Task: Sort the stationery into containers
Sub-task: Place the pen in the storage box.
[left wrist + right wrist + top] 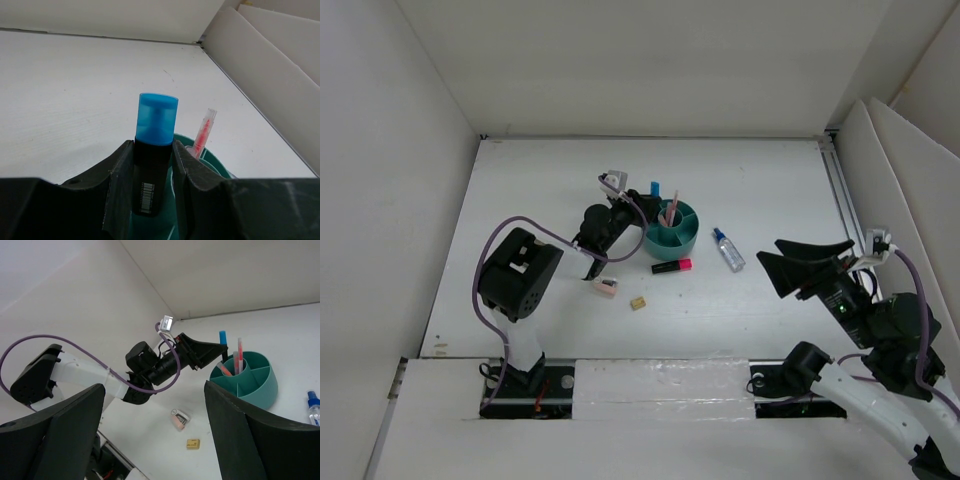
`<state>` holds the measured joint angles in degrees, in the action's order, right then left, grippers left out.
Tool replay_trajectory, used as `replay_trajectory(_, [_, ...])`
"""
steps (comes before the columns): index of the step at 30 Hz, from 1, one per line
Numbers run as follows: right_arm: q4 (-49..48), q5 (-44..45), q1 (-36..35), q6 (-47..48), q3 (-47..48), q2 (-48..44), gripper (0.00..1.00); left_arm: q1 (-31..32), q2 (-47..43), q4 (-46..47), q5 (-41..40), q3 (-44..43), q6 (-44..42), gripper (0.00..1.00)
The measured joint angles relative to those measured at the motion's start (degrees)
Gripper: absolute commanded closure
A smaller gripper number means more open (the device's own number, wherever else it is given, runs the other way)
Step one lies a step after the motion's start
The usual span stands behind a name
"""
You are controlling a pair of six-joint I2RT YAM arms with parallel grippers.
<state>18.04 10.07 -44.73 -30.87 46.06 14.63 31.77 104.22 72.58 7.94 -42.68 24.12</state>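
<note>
A: Entry one, the arms?

B: Left arm [520, 275]: rises from the lower left of the top view, elbow bent, forearm reaching toward frame centre. Left gripper [642, 203]: closed narrowly on a blue-capped marker [655, 188], held upright with the cap above the fingers [120, 170]. Right gripper [770, 252]: at the right of the frame, jaws spread wide, holding nothing, pointing toward centre.

A: Entry two, edges and room?

B: Table [550, 190]: white, with walls along the top, left and right edges; bare surface across the upper band and the left side. The objects are grouped at centre.

A: Entry three, the container?

B: Teal organizer [685, 243]: at centre, just beside the left gripper. Thin pink pens [670, 210] stand in its central cup. The marker's lower end sits at the upper-left rim; whether it rests inside a compartment cannot be told.

A: Entry four, loose pieces?

B: Pink-ended marker [671, 266]: lying flat just below the organizer; clear bottle [728, 250]: lying to its right, apart from the right gripper; pink eraser [605, 288]: lower left of the organizer; tan block [638, 302]: near the eraser, not touching it.
</note>
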Motion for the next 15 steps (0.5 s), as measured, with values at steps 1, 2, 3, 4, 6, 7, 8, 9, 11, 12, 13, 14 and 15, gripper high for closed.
replay_trajectory(1, [0.00, 0.00, 0.00, 0.00, 0.00, -0.07, 0.14, 0.00, 0.00, 0.00, 0.00, 0.02, 0.00, 1.00])
replay_trajectory(2, [0.00, -0.02, 0.00, 0.02, 0.00, -0.15, 0.14, 0.00, 0.00, 0.00, 0.00, 0.02, 0.00, 1.00])
replay_trajectory(3, [0.04, -0.02, 0.00, 0.00, 0.00, -0.24, 0.14, 0.00, 0.00, 0.00, 0.00, 0.02, 0.00, 1.00])
replay_trajectory(4, [0.04, -0.02, 0.00, 0.02, 0.00, -0.33, 0.14, 0.00, 0.00, 0.02, -0.02, 0.09, 0.00, 1.00])
replay_trajectory(6, [0.02, -0.02, 0.00, 0.00, 0.00, -0.55, 0.14, 0.00, 0.00, 0.07, -0.02, 0.48, 0.00, 1.00])
replay_trajectory(7, [0.04, -0.02, 0.00, 0.00, 0.00, -0.63, 0.14, 0.00, 0.00, 0.04, -0.07, 0.81, 0.00, 1.00])
replay_trajectory(8, [0.04, -0.02, 0.00, 0.00, 0.00, -0.68, 0.14, 0.00, 0.00, 0.04, -0.22, 1.31, 0.00, 1.00])
replay_trajectory(9, [0.04, -0.02, 0.00, 0.00, 0.00, -0.74, 0.14, 0.00, 0.00, 0.07, -0.26, 1.57, 0.00, 1.00])
replay_trajectory(11, [0.20, -0.02, 0.00, 0.00, 0.00, -0.96, 0.14, 0.00, 0.00, 0.02, -0.50, 2.10, 0.00, 1.00])
replay_trajectory(12, [0.31, -0.02, 0.00, 0.00, 0.00, -1.07, 0.14, 0.00, 0.00, 0.04, -0.63, 2.32, 0.00, 1.00])
replay_trajectory(13, [0.46, -0.02, 0.00, 0.00, -0.02, -1.16, 0.14, 0.00, 0.00, 0.09, -0.68, 2.54, 0.00, 1.00])
replay_trajectory(14, [0.57, -0.02, 0.00, 0.00, 0.00, -1.18, 0.14, 0.00, 0.00, 0.04, -0.74, 2.60, 0.00, 0.96])
replay_trajectory(15, [0.66, -0.02, 0.00, 0.00, 0.00, -1.18, 0.14, 0.00, 0.00, 0.07, -0.76, 2.71, 0.00, 0.92])
